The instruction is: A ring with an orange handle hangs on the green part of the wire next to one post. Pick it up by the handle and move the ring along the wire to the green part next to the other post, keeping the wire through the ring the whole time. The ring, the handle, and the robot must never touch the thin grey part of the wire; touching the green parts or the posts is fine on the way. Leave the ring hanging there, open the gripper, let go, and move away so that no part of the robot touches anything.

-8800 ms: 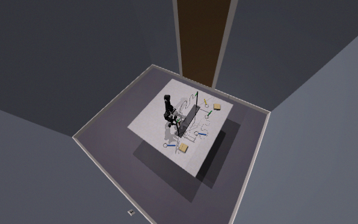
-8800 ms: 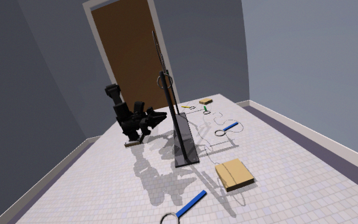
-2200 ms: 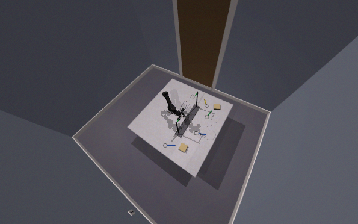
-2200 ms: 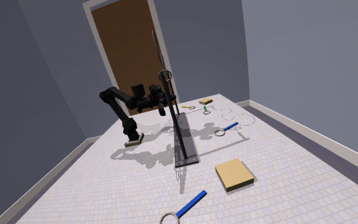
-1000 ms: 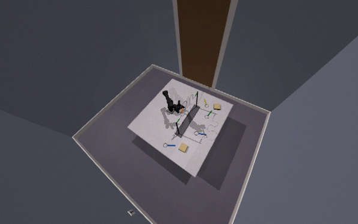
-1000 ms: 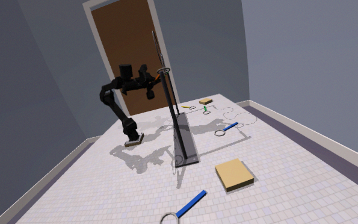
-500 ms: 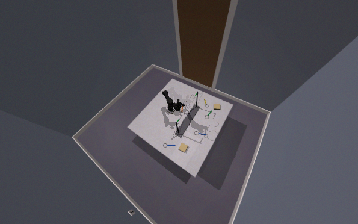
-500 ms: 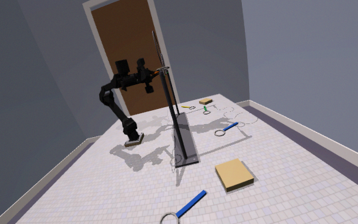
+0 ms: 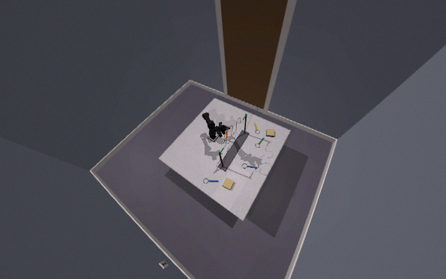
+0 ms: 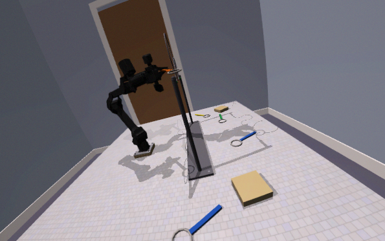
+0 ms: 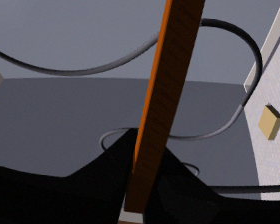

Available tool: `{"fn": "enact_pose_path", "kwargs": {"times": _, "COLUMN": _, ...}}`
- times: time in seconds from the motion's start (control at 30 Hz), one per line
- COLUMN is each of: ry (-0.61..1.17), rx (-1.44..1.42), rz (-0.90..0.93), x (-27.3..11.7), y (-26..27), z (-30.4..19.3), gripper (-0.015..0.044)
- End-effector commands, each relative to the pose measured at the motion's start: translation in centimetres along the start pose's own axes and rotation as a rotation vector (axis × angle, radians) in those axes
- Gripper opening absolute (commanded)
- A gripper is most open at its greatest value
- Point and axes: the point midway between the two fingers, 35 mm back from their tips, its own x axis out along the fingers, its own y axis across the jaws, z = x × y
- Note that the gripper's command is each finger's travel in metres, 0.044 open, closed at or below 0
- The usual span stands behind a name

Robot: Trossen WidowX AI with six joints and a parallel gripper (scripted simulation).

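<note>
My gripper [image 9: 227,128] [image 10: 164,69] [image 11: 139,136] is shut on the orange handle [image 9: 226,134] [image 11: 166,82], held up on the arm's side of the wire. The ring [image 10: 169,72] lies nearly flat in the exterior view, just above the near post's top in that view; it is out of sight in the wrist view. The grey wire [image 10: 165,39] [image 11: 71,73] bends in loops behind the handle in the wrist view. Whether the ring touches it cannot be told. Green parts [image 9: 222,150] [image 9: 244,117] sit by the near post [image 9: 221,160] [image 10: 187,126] and far post [image 9: 245,125] [image 10: 186,100].
The posts stand on a dark base [image 9: 235,150] [image 10: 200,149]. Beyond it lie a blue-handled ring, a green-handled ring [image 9: 261,142], a yellow-handled ring [image 9: 255,127] and tan blocks [image 9: 270,133] [image 10: 252,188]. Another blue handle [image 9: 213,181] [image 10: 206,219] lies near the front edge.
</note>
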Motion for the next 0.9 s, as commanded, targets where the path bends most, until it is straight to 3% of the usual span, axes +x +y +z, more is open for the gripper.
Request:
{"fn": "enact_pose_path", "kwargs": {"times": 0.0, "ry": -0.005, "rx": 0.054, "rz": 0.039, "x": 0.0, "y": 1.4, "z": 0.0, "gripper": -0.015}}
{"fn": "enact_pose_path", "kwargs": {"times": 0.87, "ry": -0.009, "rx": 0.353, "rz": 0.208, "x": -0.7, "y": 7.5, "z": 1.4, "gripper": -0.015}}
